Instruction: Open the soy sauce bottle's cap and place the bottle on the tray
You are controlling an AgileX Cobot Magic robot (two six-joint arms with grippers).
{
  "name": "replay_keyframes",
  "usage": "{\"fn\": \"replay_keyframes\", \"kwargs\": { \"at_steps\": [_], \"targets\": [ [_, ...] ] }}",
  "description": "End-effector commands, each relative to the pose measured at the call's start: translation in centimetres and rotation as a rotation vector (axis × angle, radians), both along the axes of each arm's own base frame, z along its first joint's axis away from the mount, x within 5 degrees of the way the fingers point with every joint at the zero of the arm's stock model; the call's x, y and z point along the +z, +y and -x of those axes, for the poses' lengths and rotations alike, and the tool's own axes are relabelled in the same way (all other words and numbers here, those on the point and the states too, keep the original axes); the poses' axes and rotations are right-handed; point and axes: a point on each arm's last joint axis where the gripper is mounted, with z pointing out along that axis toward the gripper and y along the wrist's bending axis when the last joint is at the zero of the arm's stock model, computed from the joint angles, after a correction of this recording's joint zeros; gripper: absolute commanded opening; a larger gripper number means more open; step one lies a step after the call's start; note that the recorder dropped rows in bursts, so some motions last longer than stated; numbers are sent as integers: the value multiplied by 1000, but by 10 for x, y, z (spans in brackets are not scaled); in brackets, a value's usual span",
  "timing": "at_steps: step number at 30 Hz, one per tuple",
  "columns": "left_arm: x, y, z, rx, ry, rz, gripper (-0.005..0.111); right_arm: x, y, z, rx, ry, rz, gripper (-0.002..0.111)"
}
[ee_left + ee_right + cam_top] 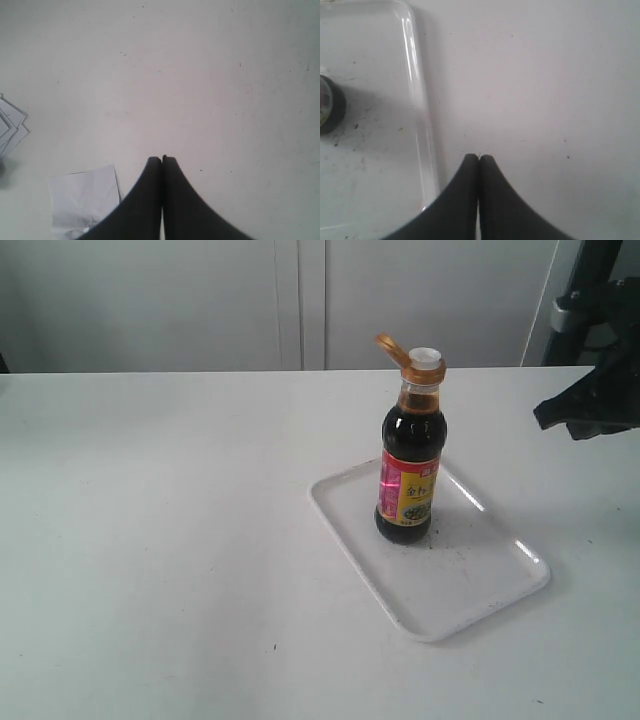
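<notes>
While its cap (392, 347) gapes, sauce bottle (410, 465) occupies tray (470, 580).

The left claw (161, 159) and right claw (479, 157) each carry two smooth matte-black fingers (145, 200) (broad at the base, tapering to blunt tips).

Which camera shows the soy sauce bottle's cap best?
The exterior view: the cap is flipped open beside the white spout. The right wrist view catches only the bottle's base; the left wrist view shows none of it.
</notes>
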Motion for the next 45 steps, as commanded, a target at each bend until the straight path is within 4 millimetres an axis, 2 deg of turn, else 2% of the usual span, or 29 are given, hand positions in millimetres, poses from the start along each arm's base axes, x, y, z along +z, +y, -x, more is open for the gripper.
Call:
{"fn": "replay_keyframes", "kwargs": {
  "at_steps": [1,10,16,19,23,28,31,40,45],
  "targets": [
    [5,2,13,4,-19,4,0,29,0,22,9,-21,4,0],
    [-14,3,32,18,-121,34,0,68,-2,63,-34,-35,5,0],
    [-15,5,56,27,-279,68,0,89,2,96,-45,-188,-43,0],
    [-22,7,75,43,-380,95,0,87,5,118,-42,-276,-70,0],
    [-27,10,95,62,-433,117,0,80,4,146,-54,-419,-60,0],
    [-31,12,118,61,-466,122,0,77,4,172,-77,-556,-83,0],
    [-45,14,132,66,-468,127,0,79,4,192,-68,-625,-72,0],
    [-64,15,157,81,-559,185,0,78,5,235,-22,-748,-25,0],
    [-70,15,170,80,-626,225,0,82,7,260,-28,-852,-71,0]
  ]
}}
